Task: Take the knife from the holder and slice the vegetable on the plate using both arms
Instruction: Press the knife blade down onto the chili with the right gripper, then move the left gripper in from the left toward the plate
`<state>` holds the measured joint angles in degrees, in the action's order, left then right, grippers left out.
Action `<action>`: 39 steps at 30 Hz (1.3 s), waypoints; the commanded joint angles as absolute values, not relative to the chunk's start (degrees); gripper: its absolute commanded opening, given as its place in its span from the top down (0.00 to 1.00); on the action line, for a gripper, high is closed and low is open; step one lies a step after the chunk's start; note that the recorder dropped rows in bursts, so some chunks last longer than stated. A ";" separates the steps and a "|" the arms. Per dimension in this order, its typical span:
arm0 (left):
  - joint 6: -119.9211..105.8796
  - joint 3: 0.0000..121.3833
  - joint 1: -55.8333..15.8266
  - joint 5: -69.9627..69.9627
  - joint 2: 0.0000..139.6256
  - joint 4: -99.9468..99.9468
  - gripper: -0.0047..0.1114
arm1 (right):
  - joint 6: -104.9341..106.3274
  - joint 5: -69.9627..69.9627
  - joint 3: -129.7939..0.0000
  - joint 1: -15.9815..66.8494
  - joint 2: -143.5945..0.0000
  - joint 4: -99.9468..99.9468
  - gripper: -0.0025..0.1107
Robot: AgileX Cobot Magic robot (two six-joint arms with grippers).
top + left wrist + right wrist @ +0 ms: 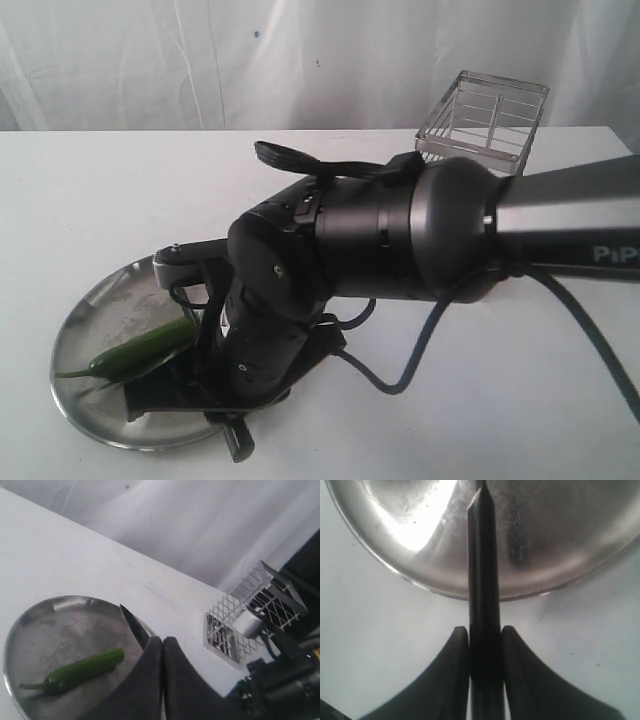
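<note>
The green vegetable [140, 350] lies across the steel plate [72, 325] at the table's front left. My right arm reaches in from the right, and its wrist covers the plate's right side. My right gripper [485, 630] is shut on the knife's black handle, with the dark blade [482, 555] pointing out over the plate [395, 570]. In the left wrist view the knife blade [134, 626] stands just beyond the vegetable's [80, 671] blunt end, apart from it. My left gripper [162, 640] is shut and empty, hovering near the plate [65, 601].
The wire holder [483, 118] stands at the back right of the white table, holding nothing that I can see; it also shows in the left wrist view [250, 615]. A black cable [400, 375] trails from the right arm across the table. White cloth hangs behind.
</note>
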<state>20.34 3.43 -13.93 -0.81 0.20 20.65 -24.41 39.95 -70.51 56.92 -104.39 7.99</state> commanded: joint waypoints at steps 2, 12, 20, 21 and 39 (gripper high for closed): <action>11.66 15.14 -14.13 -12.62 7.24 20.33 0.96 | -24.02 46.08 -73.45 55.34 -106.70 6.84 0.97; 0.00 34.57 -14.13 -22.77 42.61 20.46 0.89 | -24.02 49.29 -75.93 55.25 -107.49 6.41 0.97; -3.39 39.45 -14.13 -21.34 58.77 20.46 0.58 | -24.24 47.35 -75.93 55.25 -107.49 8.18 0.97; -3.48 39.45 -14.13 -20.65 59.76 20.46 0.57 | -24.24 47.12 -75.93 55.25 -107.49 8.49 0.97; -1.51 39.45 -14.02 -11.08 67.60 20.15 0.56 | -25.78 43.32 -75.93 55.25 -110.69 9.26 0.97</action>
<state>-2.02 39.11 -13.93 -11.10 66.75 19.73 -25.49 44.50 -75.49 55.63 -110.92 9.26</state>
